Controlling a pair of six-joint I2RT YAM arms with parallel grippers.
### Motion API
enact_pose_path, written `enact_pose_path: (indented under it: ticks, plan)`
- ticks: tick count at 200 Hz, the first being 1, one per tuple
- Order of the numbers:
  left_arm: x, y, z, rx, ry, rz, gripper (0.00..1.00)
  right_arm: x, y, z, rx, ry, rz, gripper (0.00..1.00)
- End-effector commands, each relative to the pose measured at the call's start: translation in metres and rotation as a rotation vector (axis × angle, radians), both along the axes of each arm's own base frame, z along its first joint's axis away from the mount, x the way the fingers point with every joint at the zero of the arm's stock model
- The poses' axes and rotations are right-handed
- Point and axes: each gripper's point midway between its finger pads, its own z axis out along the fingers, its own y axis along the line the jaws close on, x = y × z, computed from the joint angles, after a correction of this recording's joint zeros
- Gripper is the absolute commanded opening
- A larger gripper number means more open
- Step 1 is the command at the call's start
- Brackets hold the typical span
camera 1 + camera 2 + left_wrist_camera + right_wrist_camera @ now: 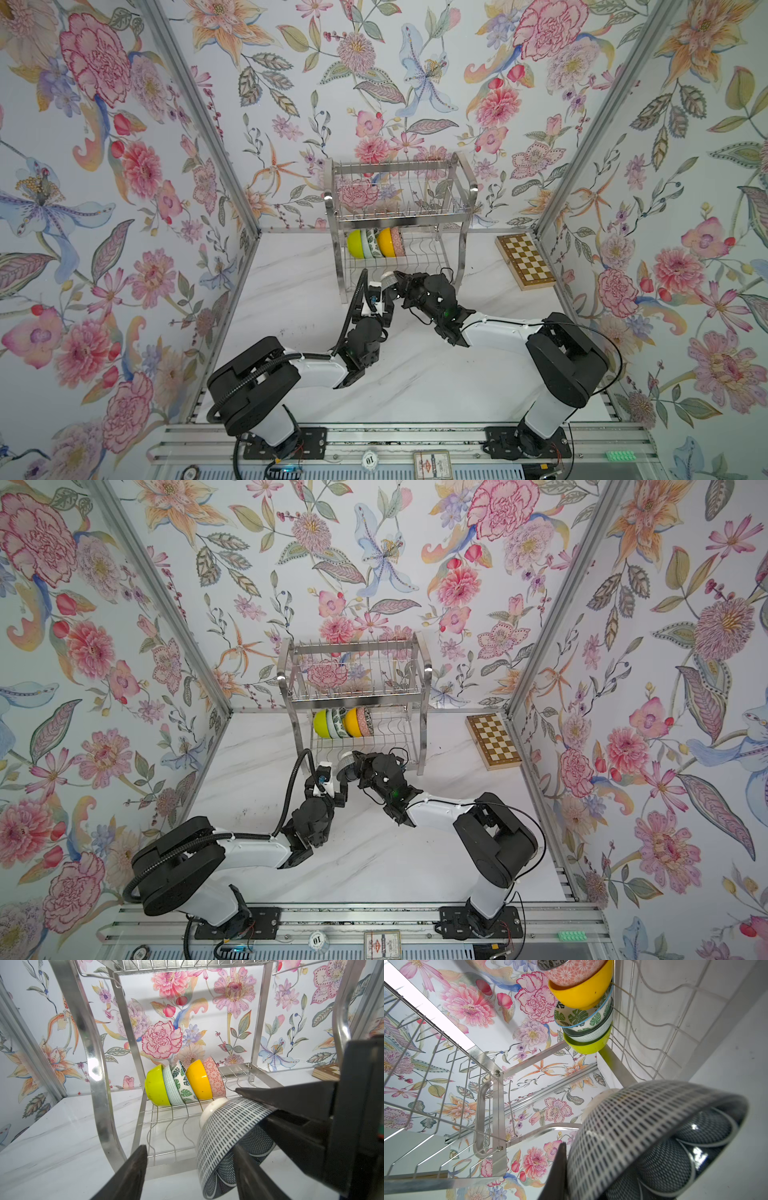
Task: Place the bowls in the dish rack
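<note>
Pinching net-lined dashed bowl: right claw

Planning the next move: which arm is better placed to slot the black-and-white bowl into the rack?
Right. The right gripper is shut on the rim of the black-and-white bowl, near free lower slots of the dish rack; the left gripper is open.

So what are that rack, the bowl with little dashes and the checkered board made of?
The dish rack looks like polished steel: shiny wires, mirror-like side bars. The dash-patterned bowl seems glazed ceramic, given glossy highlights inside, though I can't be sure. The chessboard appears wooden, matte, with pale and brown squares.
</note>
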Motion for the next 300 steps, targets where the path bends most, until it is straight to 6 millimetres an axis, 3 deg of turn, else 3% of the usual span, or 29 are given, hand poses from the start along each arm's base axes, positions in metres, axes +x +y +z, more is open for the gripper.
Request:
enact_pose_path:
  ticks: [1,36,66,93,115,159,194,239,282,285,300]
  plan:
    - [-0.006,0.007,0.008,-0.057,-0.002,0.009,0.75,0.000,-0.016,0.004,-0.013,-0.037,-0.039,0.00]
    - [-0.011,0.004,0.011,-0.072,0.031,-0.040,0.87,-0.004,-0.036,-0.015,-0.087,-0.037,-0.058,0.00]
    - [-0.013,-0.008,0.011,-0.056,0.093,-0.100,0.99,-0.005,-0.049,-0.015,-0.178,-0.088,-0.047,0.00]
    - [-0.014,-0.011,0.018,-0.086,0.114,-0.139,0.99,0.003,-0.056,0.001,-0.325,-0.223,-0.002,0.00]
    - [-0.011,-0.010,0.023,-0.139,0.137,-0.157,0.99,0.008,-0.056,0.030,-0.443,-0.443,0.037,0.00]
    - [0.002,-0.014,0.027,-0.244,0.207,-0.230,0.99,0.016,-0.054,0.053,-0.577,-0.703,0.102,0.00]
    - [0.012,-0.018,0.026,-0.245,0.235,-0.254,0.99,0.019,-0.038,0.063,-0.709,-0.892,0.159,0.00]
    - [0.031,-0.022,0.026,-0.231,0.263,-0.270,0.99,0.046,-0.035,0.071,-0.784,-0.986,0.136,0.00]
    - [0.056,-0.026,0.015,-0.034,0.297,-0.216,0.99,0.067,-0.025,0.066,-0.868,-1.028,0.128,0.00]
    - [0.057,-0.027,0.015,-0.019,0.296,-0.214,0.99,0.078,-0.036,0.065,-0.885,-1.018,0.107,0.00]
    - [0.065,-0.025,0.011,0.055,0.299,-0.185,0.99,0.087,-0.036,0.062,-0.893,-1.020,0.107,0.00]
